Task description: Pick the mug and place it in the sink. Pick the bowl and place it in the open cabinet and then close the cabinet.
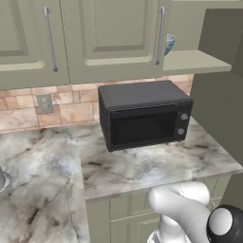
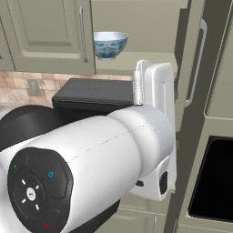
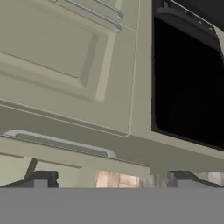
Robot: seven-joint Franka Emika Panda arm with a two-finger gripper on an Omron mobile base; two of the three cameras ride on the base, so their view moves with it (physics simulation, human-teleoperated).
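The white bowl (image 2: pixel 109 44) with blue-green patterning stands upright on the green shelf (image 2: pixel 136 63) of the open upper cabinet; its rim peeks past a shut door (image 1: pixel 169 43). The cabinet's door (image 2: pixel 190 91) stands swung out, edge-on, with its long bar handle (image 2: pixel 199 63) facing right. In the hand view my gripper (image 3: pixel 112 180) is open with nothing between its fingertips (image 3: pixel 41 179); the door's bar handle (image 3: pixel 61 141) runs just above them. My white hand (image 2: pixel 154 91) hangs close to the left of the door. The mug and the sink are out of view.
A dark microwave (image 1: pixel 142 114) sits on the marble counter (image 1: pixel 142 166) below the shelf. A black wall oven (image 2: pixel 214 182) is set into the tall unit at the right. Shut upper cabinets (image 1: pixel 114 33) fill the left. My arm (image 2: pixel 91 159) blocks much of the right base view.
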